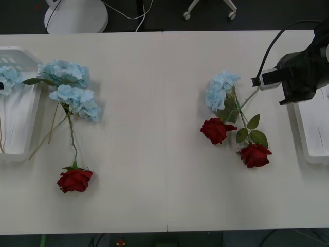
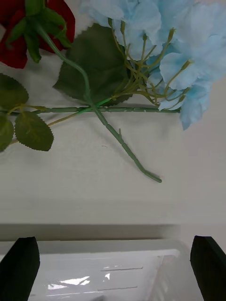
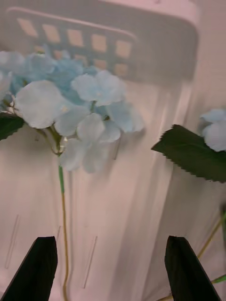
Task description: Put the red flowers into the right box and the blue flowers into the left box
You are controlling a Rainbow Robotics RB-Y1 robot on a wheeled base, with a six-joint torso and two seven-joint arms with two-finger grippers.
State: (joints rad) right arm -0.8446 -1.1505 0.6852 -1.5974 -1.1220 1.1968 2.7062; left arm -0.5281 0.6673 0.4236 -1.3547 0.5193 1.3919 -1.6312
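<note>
Shallow white plastic right box [image 2: 101, 275] under right gripper [image 2: 113, 268], black fingers spread, nothing held | left box [image 3: 141, 188], one pale blue flower cluster [image 3: 77, 113] inside, under released left gripper [image 3: 110, 268] | red rose heads [image 1: 216, 129] on table ahead of right gripper | advice: grip crossed stems [image 2: 101, 115] singly, avoid dragging blue.

The left box [image 1: 20, 103] runs off the front view's edge, and so does the right box [image 1: 311, 128], partly hidden under the right arm. A blue flower [image 1: 7, 77] in the left box is cut off too.
</note>
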